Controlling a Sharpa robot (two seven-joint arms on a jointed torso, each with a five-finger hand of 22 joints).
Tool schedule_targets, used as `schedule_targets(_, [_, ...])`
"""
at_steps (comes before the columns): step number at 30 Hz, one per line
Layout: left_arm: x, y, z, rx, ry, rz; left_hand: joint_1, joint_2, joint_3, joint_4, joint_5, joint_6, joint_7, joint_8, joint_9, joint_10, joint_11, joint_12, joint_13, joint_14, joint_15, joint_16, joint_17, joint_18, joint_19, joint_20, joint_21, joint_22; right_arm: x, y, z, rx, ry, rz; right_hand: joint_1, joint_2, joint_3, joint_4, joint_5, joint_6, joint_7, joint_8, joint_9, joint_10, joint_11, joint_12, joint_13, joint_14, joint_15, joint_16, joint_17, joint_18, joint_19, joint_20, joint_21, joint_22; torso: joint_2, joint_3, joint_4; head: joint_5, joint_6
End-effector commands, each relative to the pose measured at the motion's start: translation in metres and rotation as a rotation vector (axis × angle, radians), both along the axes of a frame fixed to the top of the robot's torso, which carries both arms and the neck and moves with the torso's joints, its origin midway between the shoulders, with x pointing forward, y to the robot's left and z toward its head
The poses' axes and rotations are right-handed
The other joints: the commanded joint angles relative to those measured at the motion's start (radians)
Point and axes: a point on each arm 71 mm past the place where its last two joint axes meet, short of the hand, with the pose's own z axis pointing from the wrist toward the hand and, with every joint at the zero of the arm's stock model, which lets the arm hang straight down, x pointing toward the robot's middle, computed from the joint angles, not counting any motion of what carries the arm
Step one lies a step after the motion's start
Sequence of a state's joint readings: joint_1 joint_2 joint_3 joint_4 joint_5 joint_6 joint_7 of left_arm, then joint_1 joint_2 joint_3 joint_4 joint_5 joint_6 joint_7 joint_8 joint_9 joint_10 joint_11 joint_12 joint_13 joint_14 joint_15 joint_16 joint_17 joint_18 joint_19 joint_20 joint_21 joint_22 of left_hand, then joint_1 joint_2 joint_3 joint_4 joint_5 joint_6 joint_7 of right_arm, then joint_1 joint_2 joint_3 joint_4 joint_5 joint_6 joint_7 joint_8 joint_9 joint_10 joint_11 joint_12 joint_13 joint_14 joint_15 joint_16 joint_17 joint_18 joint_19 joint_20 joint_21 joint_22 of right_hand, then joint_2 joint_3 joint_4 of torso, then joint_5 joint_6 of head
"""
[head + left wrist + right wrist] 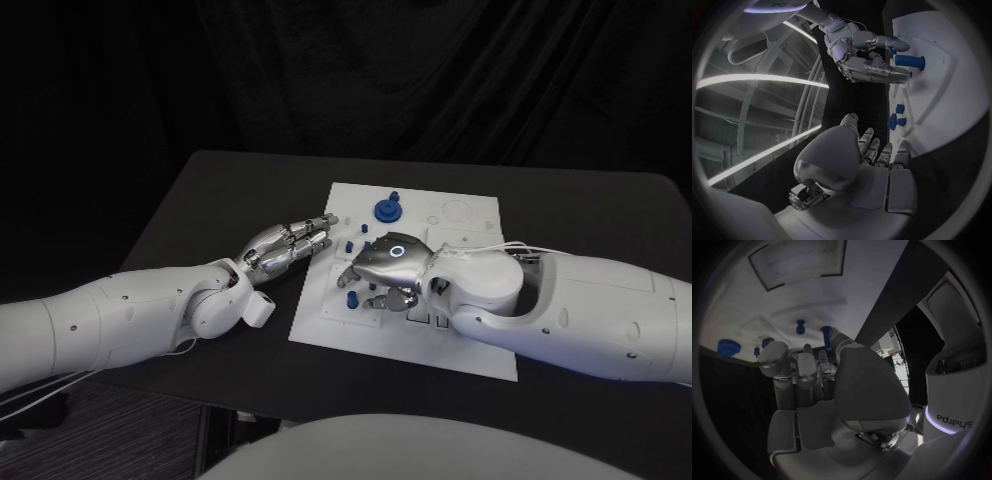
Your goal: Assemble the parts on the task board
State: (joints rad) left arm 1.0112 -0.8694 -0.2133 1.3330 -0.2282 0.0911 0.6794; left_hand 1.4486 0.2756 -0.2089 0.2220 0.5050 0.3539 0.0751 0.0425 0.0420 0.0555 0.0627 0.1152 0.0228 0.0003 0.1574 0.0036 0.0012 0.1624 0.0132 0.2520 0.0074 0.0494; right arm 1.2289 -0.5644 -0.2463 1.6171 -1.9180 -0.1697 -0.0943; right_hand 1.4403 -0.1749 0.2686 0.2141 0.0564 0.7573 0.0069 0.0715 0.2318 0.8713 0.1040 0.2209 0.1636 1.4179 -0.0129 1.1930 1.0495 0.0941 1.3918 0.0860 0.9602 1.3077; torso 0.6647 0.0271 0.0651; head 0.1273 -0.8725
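- White task board lay mid-table; blue parts stood toward its far side.
- My right hand covered the board's middle, fingers curled; any grip was hidden.
- My left hand rested at the left edge, fingers together, holding nothing.

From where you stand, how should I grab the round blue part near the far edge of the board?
Pinch the round blue part by its rim from straight above, probably with the left hand: it seems to sit low and wide on the task board, with open board around it.
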Motion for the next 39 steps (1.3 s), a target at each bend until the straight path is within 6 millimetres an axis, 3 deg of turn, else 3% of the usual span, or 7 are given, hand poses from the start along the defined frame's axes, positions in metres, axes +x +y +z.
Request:
schedule_targets(1, [-0.001,0.0,0.004,-0.052,-0.053,0.007,-0.001,0.006,0.006,0.0,0.003,0.002,-0.005,0.004,0.0,-0.004,0.009,0.004,0.001,0.0,-0.001,-0.004,-0.001,0.008,0.0,0.005,0.004,-0.001,0.008,-0.007,0.027,0.233,0.021,-0.049,-0.004,0.003,-0.006,0.01,-0.004,0.008,0.012,0.004,-0.005,-0.012,0.001,0.012,0.005,0.004,0.007,0.012,0.013,0.008,0.005,0.008,0.014,0.124,-0.001,0.0005,-0.0003,-0.001,0.0])
schedule_targets(14, [-0.001,0.005,0.005,-0.044,-0.066,0.027,-0.006,0.002,0.005,0.005,0.003,0.003,-0.008,0.004,0.0,-0.002,0.013,0.008,0.002,0.0,-0.018,-0.004,-0.001,0.012,-0.001,-0.008,0.004,-0.003,0.032,-0.08,0.09,0.496,0.09,-0.264,0.072,0.03,0.02,0.014,0.051,0.091,0.093,0.04,-0.028,0.019,0.003,0.174,0.056,0.013,0.036,0.087,0.078,-0.001,0.023,0.038,0.096,0.141,-0.002,0.0002,0.0001,-0.007,0.0])
schedule_targets(17, [-0.002,0.007,0.005,-0.042,-0.067,0.031,-0.006,0.002,0.005,0.005,0.003,0.003,-0.008,0.004,0.0,-0.002,0.013,0.008,0.002,0.0,-0.018,-0.004,-0.001,0.012,-0.001,-0.008,0.004,-0.003,0.034,-0.101,0.086,0.436,0.142,-0.343,0.093,0.039,0.038,0.003,0.077,0.182,0.12,0.085,-0.01,0.141,-0.046,0.287,0.104,0.013,-0.003,0.085,0.072,0.002,0.024,0.014,0.1,0.14,-0.001,-0.0002,0.001,-0.021,0.0])
schedule_targets(22, [-0.003,0.01,0.005,-0.038,-0.069,0.038,-0.006,0.002,0.005,0.005,0.003,0.005,-0.008,0.005,0.001,-0.001,0.013,0.01,0.002,0.0,-0.019,-0.004,-0.001,0.012,0.0,-0.009,0.004,-0.003,0.038,-0.135,0.07,0.266,0.247,-0.508,0.075,0.037,0.039,0.018,0.073,0.243,0.101,0.141,0.015,0.129,-0.084,0.637,0.353,0.003,-0.033,0.026,0.002,0.01,0.007,-0.027,0.045,0.125,-0.003,-0.0015,-0.0002,-0.036,0.0])
schedule_targets(24, [-0.003,0.011,0.006,-0.037,-0.07,0.04,-0.006,0.002,0.005,0.005,0.003,0.005,-0.008,0.005,0.001,-0.001,0.013,0.01,0.002,0.0,-0.019,-0.004,-0.001,0.012,0.0,-0.009,0.004,-0.003,0.038,-0.145,0.064,0.217,0.274,-0.557,0.021,0.044,0.009,0.045,0.075,0.267,0.078,0.176,0.031,0.459,-0.095,1.137,1.001,0.021,-0.039,0.054,0.042,0.005,0.014,-0.027,0.057,0.128,-0.002,-0.0012,0.0,-0.04,0.0])
schedule_targets(27, [-0.003,0.011,0.006,-0.038,-0.075,0.044,-0.006,0.002,0.005,0.005,0.003,0.005,-0.008,0.005,0.001,-0.001,0.013,0.01,0.002,0.0,-0.02,-0.004,-0.001,0.012,0.0,-0.009,0.004,-0.003,0.036,-0.159,0.054,0.142,0.314,-0.634,-0.058,0.058,-0.02,0.069,0.078,0.248,0.058,0.255,0.08,0.657,-0.107,1.33,1.349,0.106,-0.059,0.239,0.3,-0.027,0.085,-0.044,0.253,0.176,-0.003,-0.0027,0.0001,-0.047,0.0])
schedule_targets(39, [-0.004,0.011,0.009,-0.049,-0.101,0.054,-0.005,-0.002,0.004,0.009,0.006,0.014,-0.015,0.007,0.002,0.007,0.009,0.021,0.004,0.0,-0.033,-0.004,-0.001,0.015,0.0,-0.02,0.004,-0.003,0.024,-0.187,0.024,-0.003,0.525,-0.835,-0.45,0.104,-0.001,0.082,0.02,0.163,0.04,0.468,0.224,0.7,-0.13,1.35,1.407,0.141,-0.074,0.344,0.459,-0.07,0.148,-0.064,0.503,0.232,0.0,0.0004,0.0011,-0.076,0.0])
